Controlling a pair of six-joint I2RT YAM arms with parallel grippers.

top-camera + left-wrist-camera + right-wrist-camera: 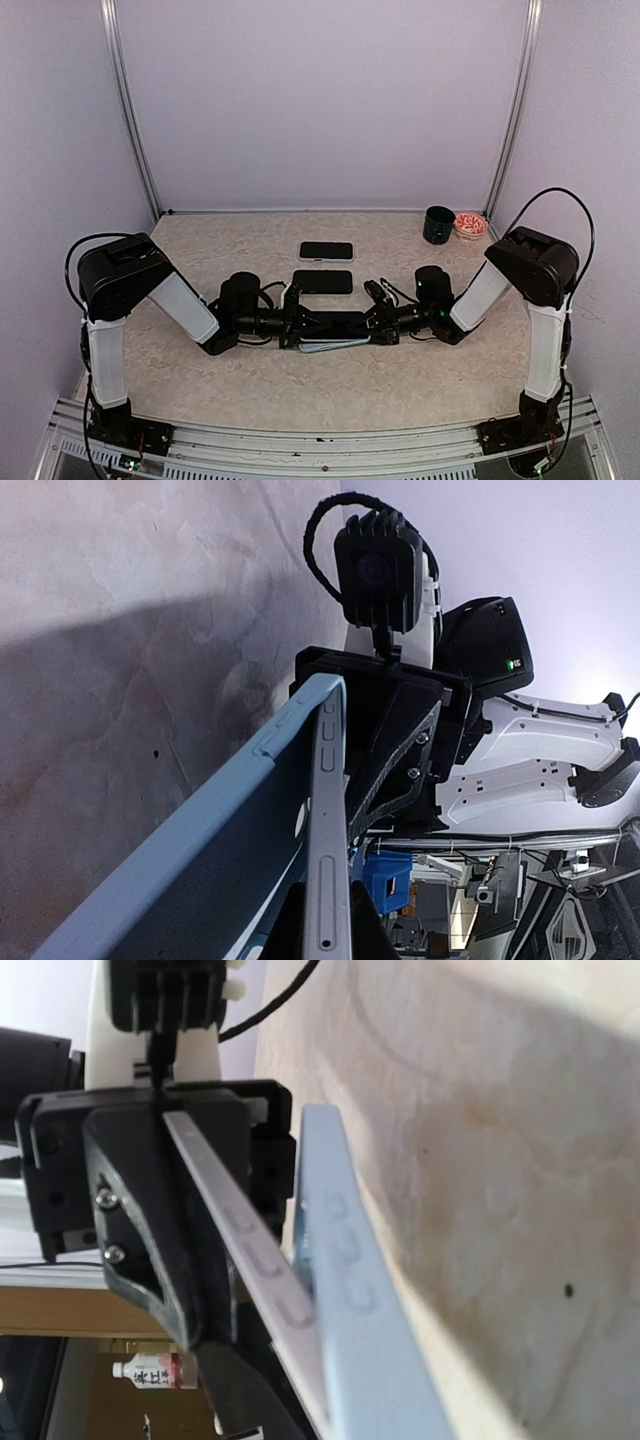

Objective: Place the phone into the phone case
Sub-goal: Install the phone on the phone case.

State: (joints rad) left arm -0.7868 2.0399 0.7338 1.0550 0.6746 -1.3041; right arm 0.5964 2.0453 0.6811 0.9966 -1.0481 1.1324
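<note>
A silver-edged phone [327, 850] and a light-blue phone case [200, 860] hang between my two arms just above the table's middle [330, 345]. In the left wrist view my left gripper [327, 930] is shut on the phone's near end, a black finger on each face. The case splays away from the phone at this end. In the right wrist view the phone [240, 1240] and the case [350, 1300] come together at my right gripper [290, 1390]. One black finger [235, 1380] lies against the phone's face. The case hides the other finger.
Two dark phones lie flat behind the arms, one at the back [326, 251] and one nearer [323, 282]. A dark cup [438, 225] and a red-and-white bowl [470, 225] stand at the back right corner. The beige tabletop [200, 380] is walled on three sides.
</note>
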